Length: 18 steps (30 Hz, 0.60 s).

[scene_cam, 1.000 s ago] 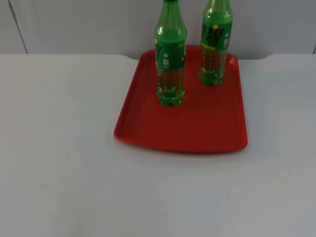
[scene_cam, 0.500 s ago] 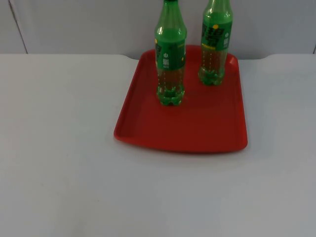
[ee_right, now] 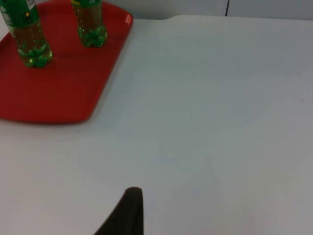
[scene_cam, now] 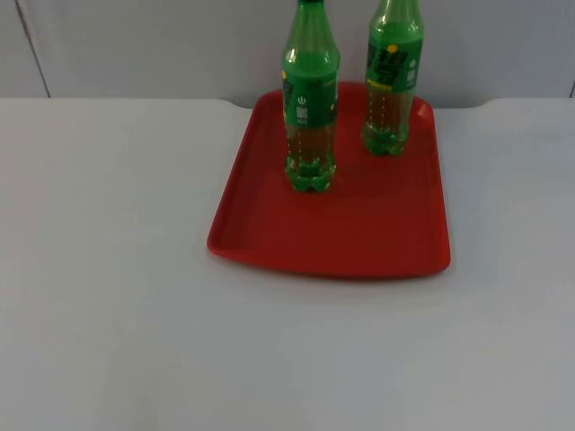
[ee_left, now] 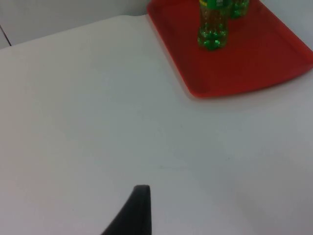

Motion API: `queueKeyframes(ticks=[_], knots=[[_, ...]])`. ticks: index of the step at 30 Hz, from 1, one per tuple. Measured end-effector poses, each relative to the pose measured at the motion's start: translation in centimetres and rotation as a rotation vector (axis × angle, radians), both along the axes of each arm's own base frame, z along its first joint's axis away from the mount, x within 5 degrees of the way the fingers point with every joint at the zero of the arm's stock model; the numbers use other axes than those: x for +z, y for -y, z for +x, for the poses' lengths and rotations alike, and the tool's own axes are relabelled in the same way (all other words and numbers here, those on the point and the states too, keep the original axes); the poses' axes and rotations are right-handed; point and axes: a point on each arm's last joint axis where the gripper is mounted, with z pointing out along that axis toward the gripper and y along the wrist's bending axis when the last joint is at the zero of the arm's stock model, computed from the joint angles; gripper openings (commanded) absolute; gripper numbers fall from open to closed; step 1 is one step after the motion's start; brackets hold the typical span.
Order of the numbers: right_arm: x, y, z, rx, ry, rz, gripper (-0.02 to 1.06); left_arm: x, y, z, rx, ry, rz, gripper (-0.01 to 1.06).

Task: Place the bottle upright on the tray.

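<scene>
White table (scene_cam: 108,296), glossy red tray (scene_cam: 359,242), green bottles (scene_cam: 310,108)

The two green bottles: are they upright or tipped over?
Upright. Both green bottles stand on their bases on the red tray, necks pointing up.

Two upright bottles, one (scene_cam: 310,99) nearer me and one (scene_cam: 392,76) by the wall, block the tray's (scene_cam: 359,242) far half; its near half and the counter (scene_cam: 117,269) around it lie open to my pincers.

A lab-like test station: a bare white worktop (scene_cam: 108,314) ending at a plain grey partition wall (scene_cam: 162,45), with no household furnishings
</scene>
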Motion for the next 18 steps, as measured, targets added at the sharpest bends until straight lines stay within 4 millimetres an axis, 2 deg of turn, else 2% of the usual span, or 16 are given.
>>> queueKeyframes(ticks=[9, 18], knots=[[0.0, 0.0, 0.0, 0.0, 0.0, 0.0, 1.05, 0.0, 0.0, 0.0, 0.01, 0.0, 0.0, 1.05], [0.0, 0.0, 0.0, 0.0, 0.0, 0.0, 1.05, 0.0, 0.08, -0.08, 0.19, 0.0, 0.0, 1.05]])
